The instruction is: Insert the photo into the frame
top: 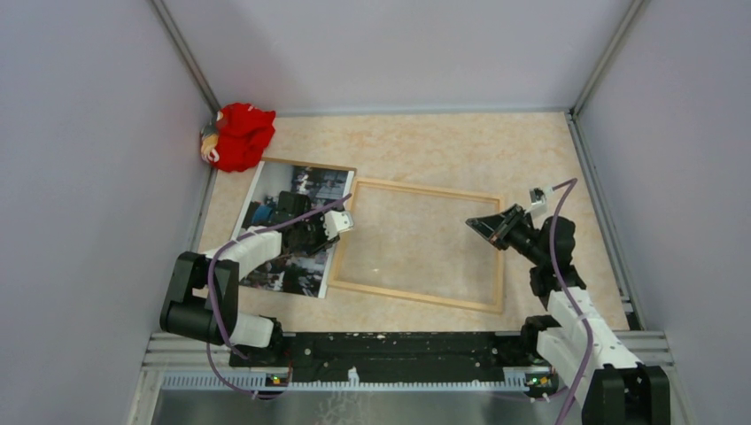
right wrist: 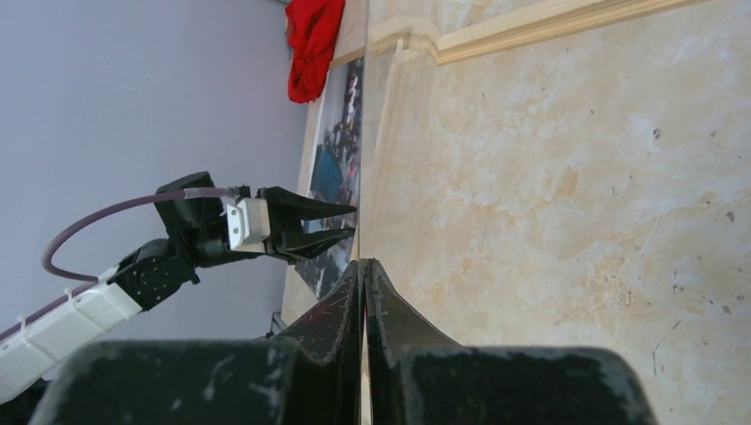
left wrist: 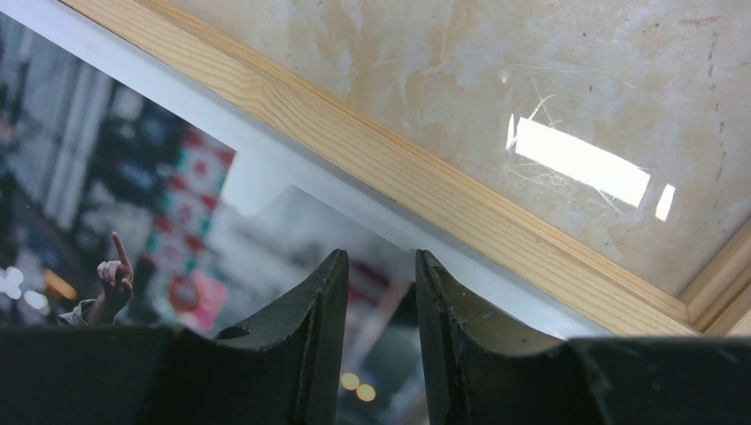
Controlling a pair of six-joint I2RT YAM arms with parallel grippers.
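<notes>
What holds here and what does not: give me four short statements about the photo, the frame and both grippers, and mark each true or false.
1. The photo lies inside the frame. False: it lies face up outside the frame, along its left side.
2. The right gripper is shut and holds nothing. True.
3. The left gripper hangs with its jaws apart over the photo's edge nearest the frame. True.
4. The red bundle lies on the frame's pane. False: it sits in the far left corner of the table, clear of the frame.
</notes>
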